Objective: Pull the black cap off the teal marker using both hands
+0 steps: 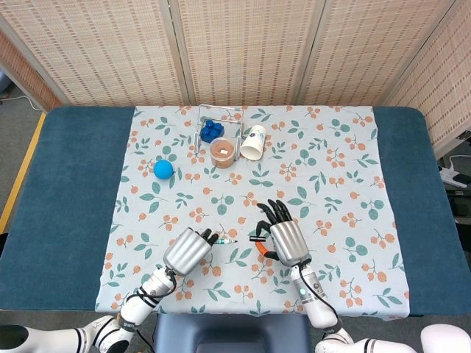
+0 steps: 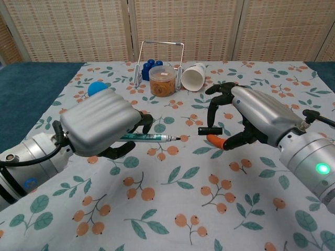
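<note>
My left hand [image 2: 99, 128] [image 1: 188, 250] grips the teal marker [image 2: 149, 138] [image 1: 224, 241], whose bare tip points right. The black cap [image 2: 209, 130] [image 1: 257, 237] is off the marker, pinched in my right hand [image 2: 256, 119] [image 1: 285, 239] between a finger and the orange-tipped thumb. A small gap separates the marker tip from the cap. Both hands hover just above the floral tablecloth [image 2: 172, 209] near the table's front.
At the back stand a wire rack [image 2: 159, 60] with blue pieces [image 2: 150, 66], a clear tub of brown snacks [image 2: 163, 82] and a white paper cup on its side [image 2: 193, 76]. A blue ball [image 2: 94, 87] [image 1: 163, 169] lies at the left.
</note>
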`<control>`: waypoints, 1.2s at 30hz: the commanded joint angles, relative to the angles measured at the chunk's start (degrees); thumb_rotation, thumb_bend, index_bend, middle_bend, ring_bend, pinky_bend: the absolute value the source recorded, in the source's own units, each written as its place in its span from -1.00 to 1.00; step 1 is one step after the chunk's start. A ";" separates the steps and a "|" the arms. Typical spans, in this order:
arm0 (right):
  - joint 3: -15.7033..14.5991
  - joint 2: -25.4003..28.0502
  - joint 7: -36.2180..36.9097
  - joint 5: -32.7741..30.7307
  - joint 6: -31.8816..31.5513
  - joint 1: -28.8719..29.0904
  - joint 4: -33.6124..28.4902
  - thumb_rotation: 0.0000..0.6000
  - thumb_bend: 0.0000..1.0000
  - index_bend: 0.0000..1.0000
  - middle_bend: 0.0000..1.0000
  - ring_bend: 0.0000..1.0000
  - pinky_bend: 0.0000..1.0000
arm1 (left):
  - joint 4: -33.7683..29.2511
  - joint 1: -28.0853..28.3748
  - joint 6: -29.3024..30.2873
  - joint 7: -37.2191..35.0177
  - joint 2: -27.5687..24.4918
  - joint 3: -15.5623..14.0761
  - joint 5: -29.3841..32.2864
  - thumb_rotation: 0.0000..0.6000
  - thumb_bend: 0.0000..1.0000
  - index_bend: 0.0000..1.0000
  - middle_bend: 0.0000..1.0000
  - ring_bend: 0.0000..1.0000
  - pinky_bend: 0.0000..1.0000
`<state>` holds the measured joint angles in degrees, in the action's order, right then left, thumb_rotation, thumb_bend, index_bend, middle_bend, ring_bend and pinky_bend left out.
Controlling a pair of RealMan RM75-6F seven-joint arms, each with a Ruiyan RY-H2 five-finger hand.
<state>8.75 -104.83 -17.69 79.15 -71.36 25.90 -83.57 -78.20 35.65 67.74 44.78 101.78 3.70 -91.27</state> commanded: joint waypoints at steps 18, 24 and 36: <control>-0.22 -12.14 1.29 -3.84 8.62 4.36 16.58 1.00 -0.05 0.01 -0.77 -1.00 -1.00 | 12.00 -0.47 -3.27 -9.51 0.89 -1.06 3.32 1.00 0.03 0.13 0.26 0.72 1.00; -0.21 -12.37 0.13 -3.51 7.66 4.25 16.10 1.00 -0.11 -0.48 -0.86 -1.00 -1.00 | 8.18 -0.36 -5.35 -10.75 -1.78 -1.68 4.33 1.00 -0.05 -0.29 -0.29 0.59 0.98; 0.52 -1.79 -2.84 -2.57 4.10 2.32 1.51 1.00 -0.31 -0.97 -0.93 -1.00 -1.00 | -1.49 -1.02 -4.12 -13.59 -7.23 -1.44 4.69 1.00 -0.16 -0.76 -0.82 0.29 0.87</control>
<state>9.18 -109.92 -19.71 75.98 -65.92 29.04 -78.26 -77.42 35.00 63.03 32.25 96.04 2.02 -86.86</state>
